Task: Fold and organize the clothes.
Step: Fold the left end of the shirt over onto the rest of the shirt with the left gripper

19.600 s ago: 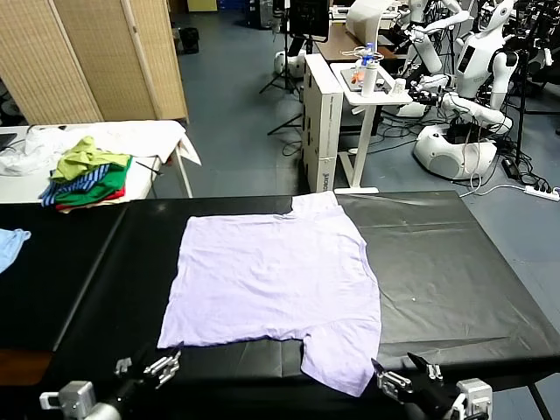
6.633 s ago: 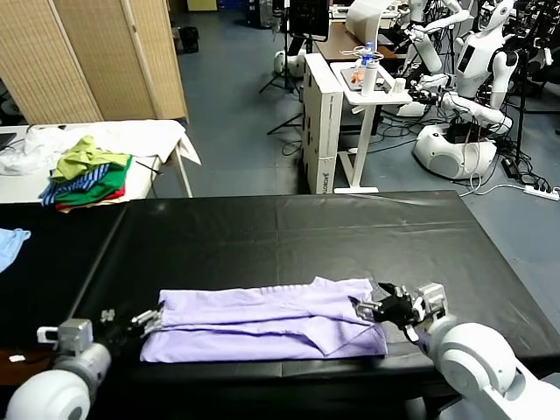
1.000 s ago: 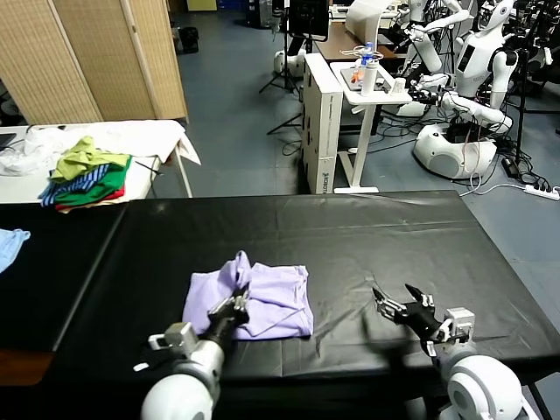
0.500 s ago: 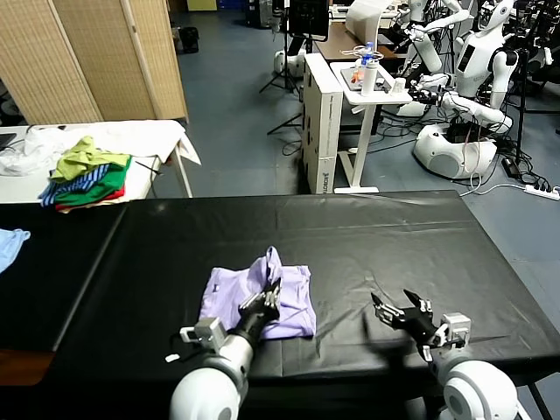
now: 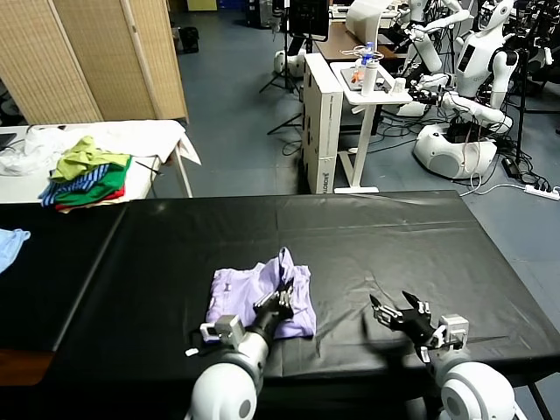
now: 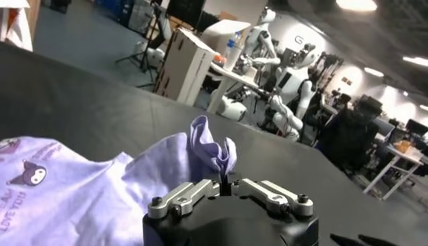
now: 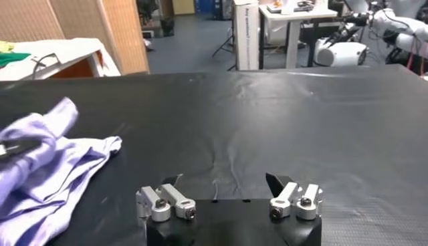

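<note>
**Carrying the last fold across**

Working left to right: my left gripper has its jaws pinched on a raised flap of the lavender T-shirt, which sits bunched near the front edge of the black table. Looks like I'm mid-fold; next I'd lay that flap flat over the bundle and let go. My right gripper hovers jaws apart near the front edge, well clear. The garment pile and blue cloth aren't in the way.
</note>
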`<state>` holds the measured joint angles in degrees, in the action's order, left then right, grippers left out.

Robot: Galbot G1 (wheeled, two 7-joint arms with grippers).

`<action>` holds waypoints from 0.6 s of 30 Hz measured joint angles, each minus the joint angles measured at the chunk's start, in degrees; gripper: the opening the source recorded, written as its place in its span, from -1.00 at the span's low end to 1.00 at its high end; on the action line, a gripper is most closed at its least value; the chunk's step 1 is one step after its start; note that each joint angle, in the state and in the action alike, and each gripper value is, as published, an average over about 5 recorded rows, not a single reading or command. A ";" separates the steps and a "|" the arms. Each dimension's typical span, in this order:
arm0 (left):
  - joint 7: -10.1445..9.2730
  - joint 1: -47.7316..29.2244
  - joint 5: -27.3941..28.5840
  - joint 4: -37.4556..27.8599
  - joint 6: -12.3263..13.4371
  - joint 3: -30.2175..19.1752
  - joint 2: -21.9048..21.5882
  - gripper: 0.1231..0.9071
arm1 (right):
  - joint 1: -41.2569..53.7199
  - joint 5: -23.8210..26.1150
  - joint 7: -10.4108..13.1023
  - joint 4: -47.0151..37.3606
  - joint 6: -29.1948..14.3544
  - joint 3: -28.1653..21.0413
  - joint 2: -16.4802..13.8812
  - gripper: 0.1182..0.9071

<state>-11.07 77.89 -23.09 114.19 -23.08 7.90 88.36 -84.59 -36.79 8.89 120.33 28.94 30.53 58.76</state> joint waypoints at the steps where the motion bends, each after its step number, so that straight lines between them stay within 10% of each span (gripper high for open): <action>1: 0.01 0.01 0.02 0.04 0.05 -0.04 0.03 -0.82 | 0.03 0.02 0.00 -0.01 0.01 -0.05 0.02 1.00; 8: -0.11 0.23 -1.78 1.84 -0.24 0.31 -0.64 -0.72 | 0.45 0.08 -0.52 -0.06 0.22 -0.50 -0.34 1.00; 18: 0.38 0.74 -2.82 6.78 0.76 6.54 -7.18 0.75 | 1.73 -0.74 -1.80 0.72 0.48 -2.70 -3.23 1.00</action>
<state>-10.70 78.63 -25.91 120.96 -22.32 14.44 81.18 -82.85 -37.54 7.09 121.05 29.42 27.83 55.53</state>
